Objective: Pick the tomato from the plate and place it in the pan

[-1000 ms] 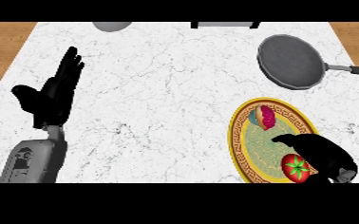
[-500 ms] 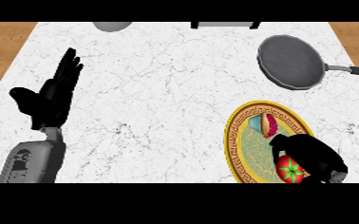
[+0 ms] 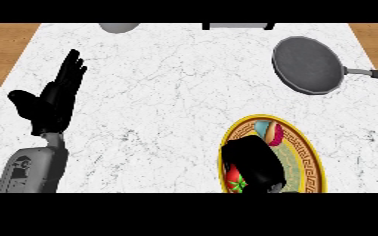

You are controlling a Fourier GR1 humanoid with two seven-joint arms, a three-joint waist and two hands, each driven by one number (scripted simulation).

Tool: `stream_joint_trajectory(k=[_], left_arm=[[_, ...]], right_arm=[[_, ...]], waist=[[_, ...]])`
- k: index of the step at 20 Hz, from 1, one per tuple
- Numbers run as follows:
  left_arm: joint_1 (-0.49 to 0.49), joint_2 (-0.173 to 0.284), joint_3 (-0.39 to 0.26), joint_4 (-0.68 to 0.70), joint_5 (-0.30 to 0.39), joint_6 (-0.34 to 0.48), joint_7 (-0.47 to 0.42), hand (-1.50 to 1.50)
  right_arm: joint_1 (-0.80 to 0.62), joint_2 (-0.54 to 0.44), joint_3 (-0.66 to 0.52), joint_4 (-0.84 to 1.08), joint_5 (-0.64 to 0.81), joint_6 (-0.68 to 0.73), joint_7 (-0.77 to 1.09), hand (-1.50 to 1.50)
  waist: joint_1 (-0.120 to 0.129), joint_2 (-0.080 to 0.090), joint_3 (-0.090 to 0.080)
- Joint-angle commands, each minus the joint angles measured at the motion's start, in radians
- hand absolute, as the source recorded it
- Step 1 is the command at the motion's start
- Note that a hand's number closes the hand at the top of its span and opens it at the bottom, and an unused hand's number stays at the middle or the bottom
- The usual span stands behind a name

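A red tomato (image 3: 236,180) with a green stem sits at the near left part of a yellow patterned plate (image 3: 306,155) at the lower right. My right hand (image 3: 253,162) lies over it, fingers curled round it, hiding most of it. A pink and teal item (image 3: 269,131) rests on the plate's far side. The dark grey pan (image 3: 307,64) sits at the upper right, its handle (image 3: 362,72) pointing right. My left hand (image 3: 53,97) rests open at the left, fingers up.
A grey round object (image 3: 119,27) and a dark rectangular object (image 3: 238,26) lie at the counter's far edge. Wooden floor shows past the counter's left and right edges. White marble spreads between the two hands.
My right hand has closed in over the tomato and now covers most of it. The view has not shifted; only the plate sits slightly further left. The left hand stays still.
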Motion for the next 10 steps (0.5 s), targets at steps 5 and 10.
stream_joint_trajectory(k=[5,10], left_arm=[[-0.012,0.014,0.024,0.049,0.0,-0.006,-0.031,0.0],[0.01,-0.003,0.014,0.027,0.001,-0.007,-0.033,0.0]], right_arm=[[-0.021,0.049,0.008,-0.281,0.093,-0.201,0.044,1.5],[-0.033,0.064,-0.108,-0.301,0.066,-0.292,0.028,1.5]], waist=[[-0.021,-0.002,0.0],[-0.007,0.001,0.001]])
